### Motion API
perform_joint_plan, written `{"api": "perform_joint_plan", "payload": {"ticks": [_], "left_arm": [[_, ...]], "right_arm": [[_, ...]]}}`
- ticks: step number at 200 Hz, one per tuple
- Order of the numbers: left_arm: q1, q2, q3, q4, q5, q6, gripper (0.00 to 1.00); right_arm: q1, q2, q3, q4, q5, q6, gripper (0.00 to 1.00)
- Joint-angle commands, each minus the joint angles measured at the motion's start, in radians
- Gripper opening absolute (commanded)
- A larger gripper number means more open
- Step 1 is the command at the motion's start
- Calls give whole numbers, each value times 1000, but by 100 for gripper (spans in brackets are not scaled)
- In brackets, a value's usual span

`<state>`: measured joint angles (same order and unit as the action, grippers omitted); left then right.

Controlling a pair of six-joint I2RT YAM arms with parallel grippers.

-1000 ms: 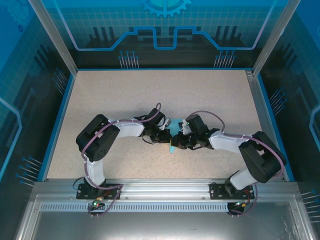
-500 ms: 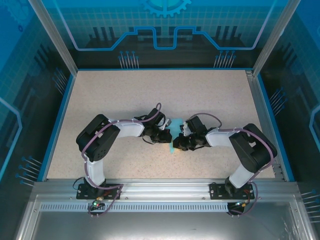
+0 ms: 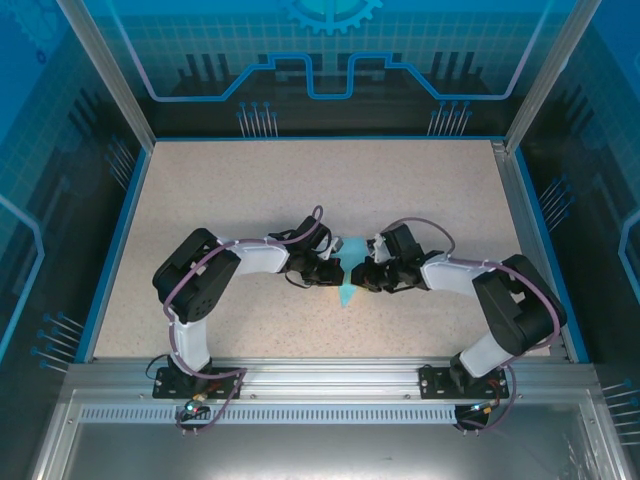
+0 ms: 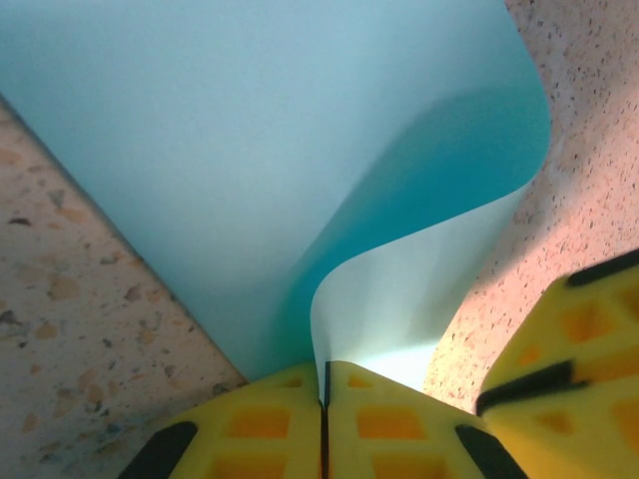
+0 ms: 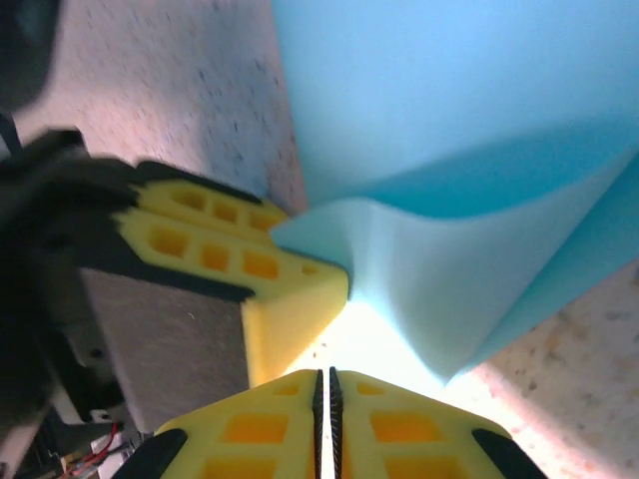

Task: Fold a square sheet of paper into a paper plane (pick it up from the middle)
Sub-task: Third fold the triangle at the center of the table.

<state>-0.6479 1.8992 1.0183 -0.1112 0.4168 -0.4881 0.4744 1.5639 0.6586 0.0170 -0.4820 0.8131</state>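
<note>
The left gripper [image 4: 324,373] pinches the square sheet of paper [image 4: 250,150]. Just beside that sheet, the right gripper [image 5: 324,379] is slightly open.

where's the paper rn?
Top view, centre: the square sheet of paper is between the left gripper and right gripper, one edge pinched in the left one.

Speckled beige tabletop [image 3: 250,190], blue rim [image 3: 320,137]; aluminium rail [image 3: 320,375] along near edge; blue-patterned back wall [image 3: 330,50].

Left pincer [image 3: 337,272], right pincer [image 3: 358,277] tip-to-tip — open tabletop [image 3: 400,190] beyond.
</note>
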Motion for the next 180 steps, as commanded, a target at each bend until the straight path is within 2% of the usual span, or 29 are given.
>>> {"api": "perform_joint_plan", "payload": {"ticks": [1,32,103,139,180], "left_arm": [[-1,42,3,-57,-13,32,9],[-1,40,6,-62,-13,35,9],[0,44,18,-79,-15,43,9],[-1,44,23,-90,-18,50,9],[-1,47,31,-96,-18,51,9]], "right_arm": [[-34,22,28,2,-44,-38,13],[-42,84,58,4,-61,-59,13],[-65,192,42,-3,3,-98,13],[-82,110,51,-31,-33,-95,14],[-156,57,88,-63,-79,-134,15]]}}
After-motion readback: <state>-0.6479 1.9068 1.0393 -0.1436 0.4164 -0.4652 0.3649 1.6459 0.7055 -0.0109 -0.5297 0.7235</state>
